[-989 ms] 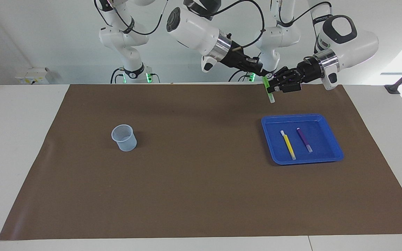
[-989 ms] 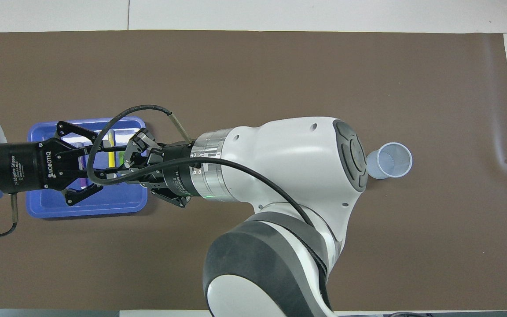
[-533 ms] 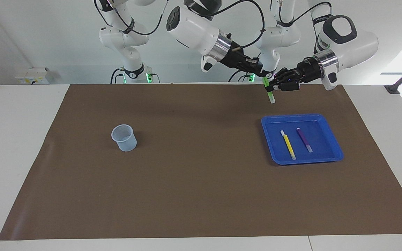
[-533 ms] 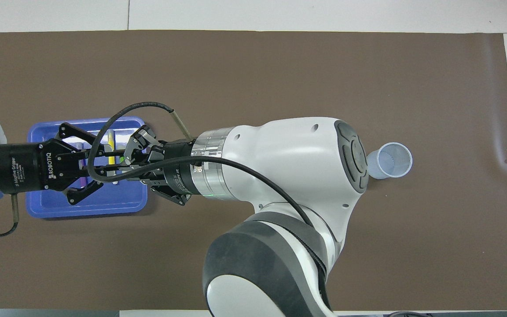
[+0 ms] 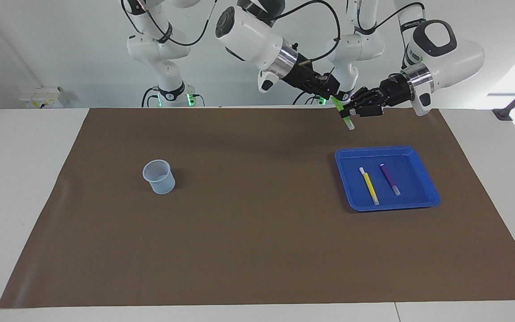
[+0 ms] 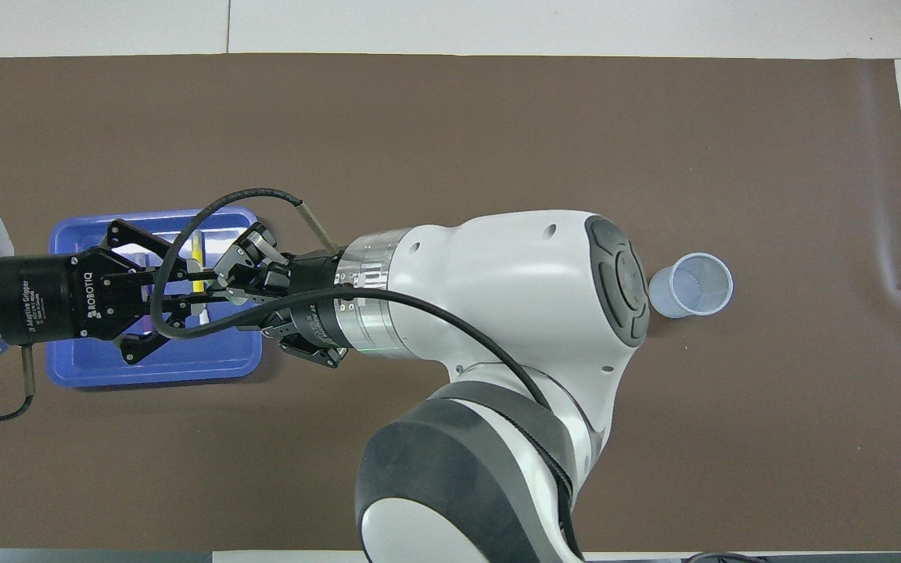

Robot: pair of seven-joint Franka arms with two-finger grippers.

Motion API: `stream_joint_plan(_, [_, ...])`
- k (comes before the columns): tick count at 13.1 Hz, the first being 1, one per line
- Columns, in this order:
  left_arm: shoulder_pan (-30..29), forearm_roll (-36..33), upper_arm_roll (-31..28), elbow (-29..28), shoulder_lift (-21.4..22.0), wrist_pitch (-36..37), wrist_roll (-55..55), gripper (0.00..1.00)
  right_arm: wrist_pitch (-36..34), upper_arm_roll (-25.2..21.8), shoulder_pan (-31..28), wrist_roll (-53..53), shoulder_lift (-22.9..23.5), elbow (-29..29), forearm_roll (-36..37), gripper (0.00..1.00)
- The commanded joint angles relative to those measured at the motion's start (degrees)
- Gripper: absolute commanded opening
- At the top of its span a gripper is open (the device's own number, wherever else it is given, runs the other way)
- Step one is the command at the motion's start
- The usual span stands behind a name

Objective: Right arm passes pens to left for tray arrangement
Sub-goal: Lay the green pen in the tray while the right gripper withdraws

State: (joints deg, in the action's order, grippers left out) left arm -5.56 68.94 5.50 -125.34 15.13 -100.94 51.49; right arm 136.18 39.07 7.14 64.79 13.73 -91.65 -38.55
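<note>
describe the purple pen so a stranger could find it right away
Find the blue tray on the brown mat, toward the left arm's end of the table. Two pens lie inside it, side by side. The purple pen is the darker one, beside the yellow pen.

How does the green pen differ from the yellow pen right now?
The green pen is up in the air, tilted steeply, while the yellow pen lies flat in the blue tray. The green pen is clamped by the left gripper, with the right gripper right at its upper end; nothing touches the yellow pen, which lies beside the purple pen. Both are slim markers with a pale end.
</note>
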Motion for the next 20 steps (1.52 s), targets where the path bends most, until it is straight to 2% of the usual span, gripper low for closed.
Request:
stream_joint_plan(1, [-0.3,0.9,0.0,-1.3,1.4,-0.4,-0.3,0.00,-3.5,-3.8,-0.9,-1.4,-3.9,-3.2,3.7,1.00])
stream_joint_plan(5, [-0.5,-1.3,0.0,-1.2,1.0,-3.7,-1.1,0.00,-14.0,-14.4,-0.9,-13.5,-9.2,-7.4,6.7,1.00])
stream_joint_plan(9, [-0.5,-15.7,0.0,-0.9,0.5,-5.7,-8.7,0.00,-15.9,-20.3,-1.0,-22.6,-13.3,-16.0,21.9,1.00])
stream_joint_plan(13, [-5.1,-32.9,0.0,-0.8,-1.8,-5.8,-23.9,0.00,-15.9,-29.3,-0.9,-33.9,-14.8,-20.3,26.9,1.00])
stream_joint_plan(15, [-7.3,-42.0,0.0,-0.2,-4.7,-6.0,-33.8,0.00,-15.9,-34.3,-1.1,-40.2,-15.0,-20.8,28.2,1.00])
stream_joint_plan(17, [-8.6,-50.1,0.0,1.4,-9.3,-7.6,-42.0,0.00,-15.9,-39.2,-1.1,-45.6,-14.5,-20.4,29.9,1.00])
stream_joint_plan(20, [-8.4,-62.0,0.0,1.8,-15.5,-13.9,-48.8,0.00,-16.0,-44.3,-1.1,-52.5,-13.7,-18.8,35.8,1.00])
